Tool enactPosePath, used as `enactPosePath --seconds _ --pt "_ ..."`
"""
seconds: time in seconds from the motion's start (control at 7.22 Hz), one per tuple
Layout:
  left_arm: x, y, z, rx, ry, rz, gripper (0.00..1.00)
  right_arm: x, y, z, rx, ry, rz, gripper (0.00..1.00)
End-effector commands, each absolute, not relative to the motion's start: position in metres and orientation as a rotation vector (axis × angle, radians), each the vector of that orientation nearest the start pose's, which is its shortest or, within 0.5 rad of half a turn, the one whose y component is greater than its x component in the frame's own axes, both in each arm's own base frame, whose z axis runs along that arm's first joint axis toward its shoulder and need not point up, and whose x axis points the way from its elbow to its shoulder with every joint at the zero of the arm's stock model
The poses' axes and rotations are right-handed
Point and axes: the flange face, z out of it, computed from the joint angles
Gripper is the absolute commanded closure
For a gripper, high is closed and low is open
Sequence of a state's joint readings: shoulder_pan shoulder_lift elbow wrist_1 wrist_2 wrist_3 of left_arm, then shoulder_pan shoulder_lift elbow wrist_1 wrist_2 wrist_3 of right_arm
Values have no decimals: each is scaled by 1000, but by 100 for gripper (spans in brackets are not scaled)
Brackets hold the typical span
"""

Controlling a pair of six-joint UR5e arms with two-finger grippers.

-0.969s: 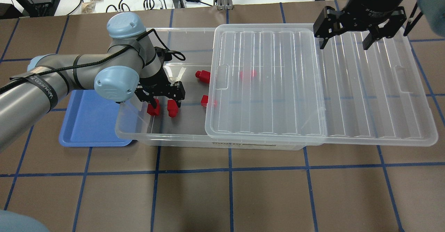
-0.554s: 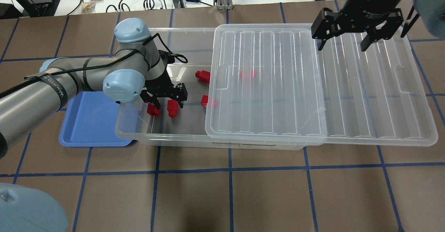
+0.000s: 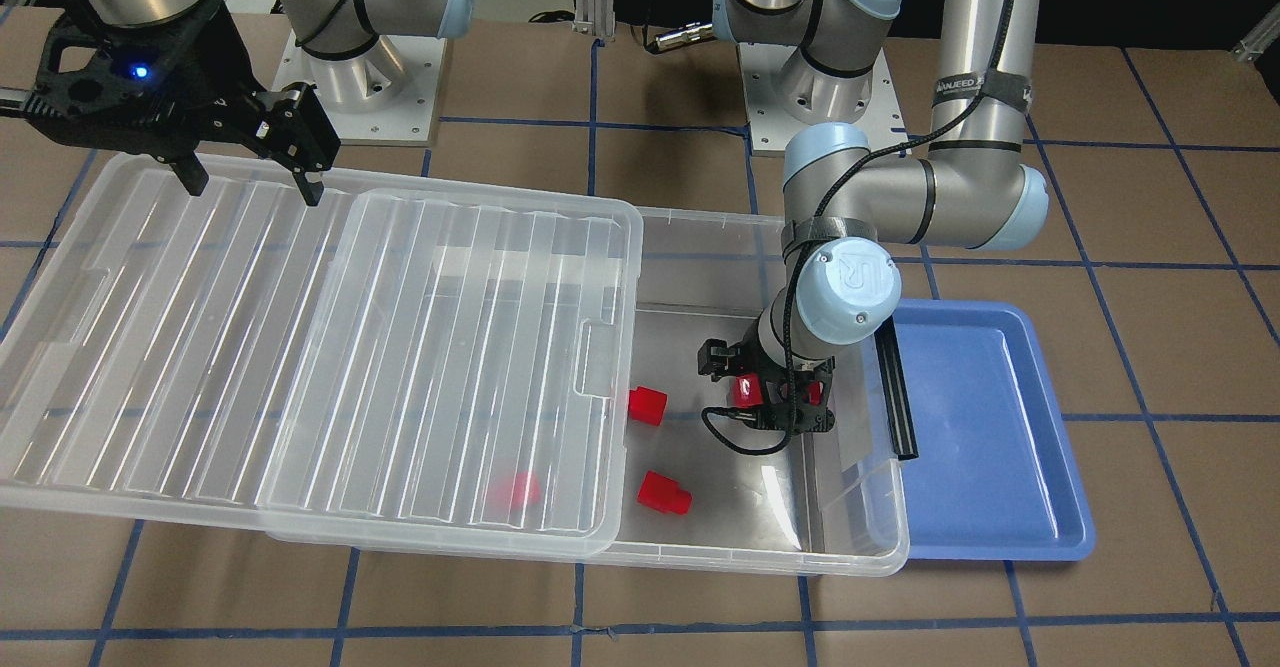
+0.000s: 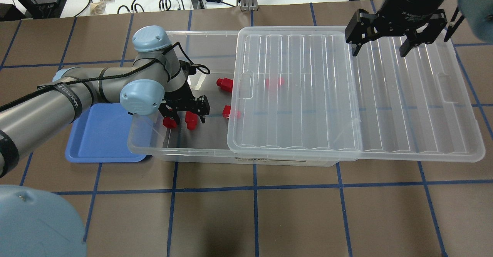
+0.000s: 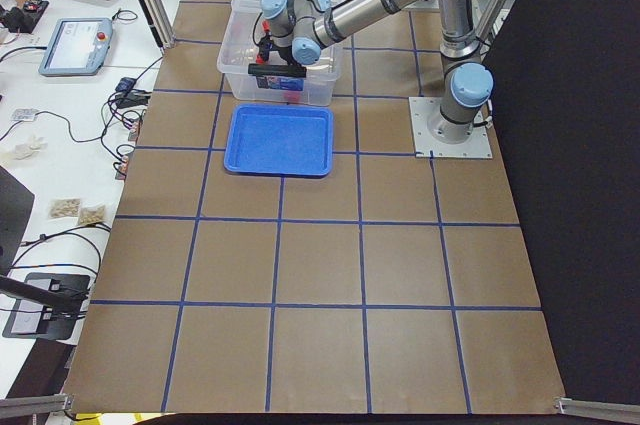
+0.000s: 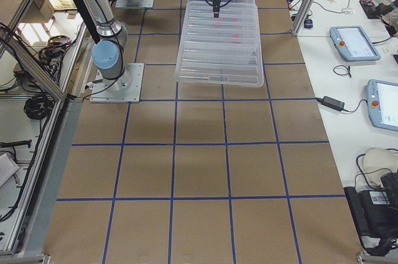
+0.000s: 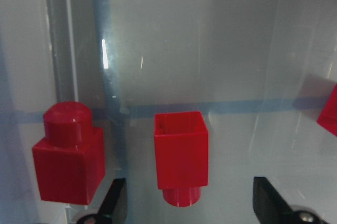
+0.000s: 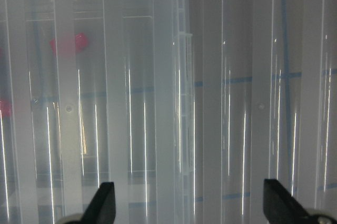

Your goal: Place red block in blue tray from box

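The clear box [image 4: 192,153] holds several red blocks. My left gripper [image 4: 186,115] is open, low inside the box's open left end. In the left wrist view its fingertips [image 7: 113,203] straddle one red block [image 7: 179,155] lying with its peg toward the bottom of the picture, and a second red block [image 7: 68,153] stands just left. That pair shows from overhead as one block [image 4: 190,120] and its neighbour [image 4: 169,122]. The blue tray [image 4: 96,133] lies left of the box, partly under its rim. My right gripper [image 4: 381,43] is open and empty above the lid [image 4: 296,91].
The ribbed lid is slid to the right and covers the box's right part. Two more red blocks [image 4: 224,83] [image 4: 230,112] lie near the lid's edge, and one [image 4: 274,82] shows under it. A black bar [image 3: 895,397] runs along the box's end beside the tray [image 3: 990,427].
My left arm has swung a little right and the gripper has come lower around the red block, still open. The right gripper has barely moved.
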State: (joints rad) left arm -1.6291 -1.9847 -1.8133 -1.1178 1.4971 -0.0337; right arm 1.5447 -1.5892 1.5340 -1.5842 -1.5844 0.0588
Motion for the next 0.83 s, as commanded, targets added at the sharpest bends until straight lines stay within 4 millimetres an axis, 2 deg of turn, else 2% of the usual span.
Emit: enactPosePath --seconds 0.0,0.14,0.42,0.55,0.69 --pt "-173 -550 192 26 3191 342 17 119 -493 517 134 3151 -109 0" --pt "-173 -546 186 28 3185 363 29 119 -493 517 134 3153 -109 0" --pt "-173 -545 182 28 3184 373 40 119 -494 516 131 3151 -107 0" --pt "-173 -546 181 25 3184 373 59 119 -493 516 131 3150 -107 0" --pt "-173 -546 180 27 3185 373 87 119 -494 516 129 3151 -107 0"
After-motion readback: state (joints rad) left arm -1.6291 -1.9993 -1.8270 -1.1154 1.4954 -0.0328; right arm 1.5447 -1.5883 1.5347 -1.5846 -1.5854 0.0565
